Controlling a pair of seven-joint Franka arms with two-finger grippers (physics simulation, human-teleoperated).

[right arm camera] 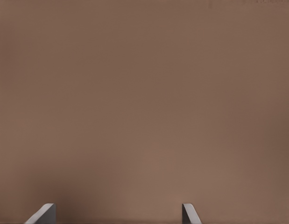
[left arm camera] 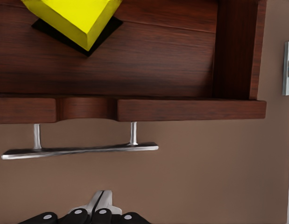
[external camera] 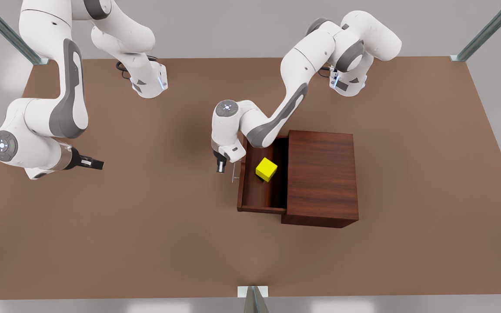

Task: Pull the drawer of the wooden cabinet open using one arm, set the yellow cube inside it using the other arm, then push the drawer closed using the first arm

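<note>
A: Front view: how far along?
B: The reddish-brown wooden drawer (external camera: 262, 191) stands pulled out of the boxy wood-grain cabinet (external camera: 322, 178), the glossy yellow cube (external camera: 266, 169) inside. Only the push remains.
A: Left wrist view?
B: The left tool (left arm camera: 103, 205), fingers together, empty, sits just off the thin silver bar handle (left arm camera: 79, 150).
A: Right wrist?
B: The right tool (right arm camera: 118, 213) waits spread wide over bare matte brown bench (right arm camera: 144, 102).

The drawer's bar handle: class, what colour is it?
Silver, a shiny metallic bar handle on the reddish-brown drawer; clearest in the left wrist view.
</note>
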